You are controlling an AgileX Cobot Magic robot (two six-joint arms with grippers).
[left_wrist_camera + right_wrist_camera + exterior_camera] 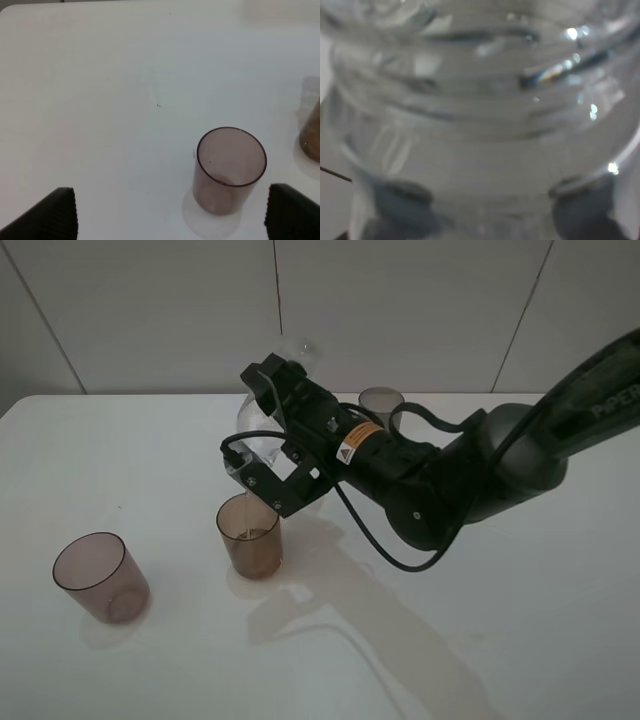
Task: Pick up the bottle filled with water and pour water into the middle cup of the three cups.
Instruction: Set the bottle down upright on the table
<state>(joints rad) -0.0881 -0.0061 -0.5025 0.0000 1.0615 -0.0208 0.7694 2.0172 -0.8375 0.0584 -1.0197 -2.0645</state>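
My right gripper [264, 437] is shut on the clear bottle [245, 418], which it holds tilted with its neck pointing down over the amber-brown middle cup [250, 536]. A thin stream of water runs from the neck into that cup. The bottle's ribbed clear wall [480, 115] fills the right wrist view. The pinkish-mauve cup [100, 576] stands at the front left and shows upright in the left wrist view [230, 170]. The smoky grey cup [381, 404] stands at the back, partly hidden behind the right arm. My left gripper [172, 215] is open and empty, apart from the mauve cup.
The white table [480, 640] ends at a tiled wall [400, 310] at the back. The right arm [450, 475] stretches from the right across the middle. The amber cup's side shows at the edge of the left wrist view [312, 135].
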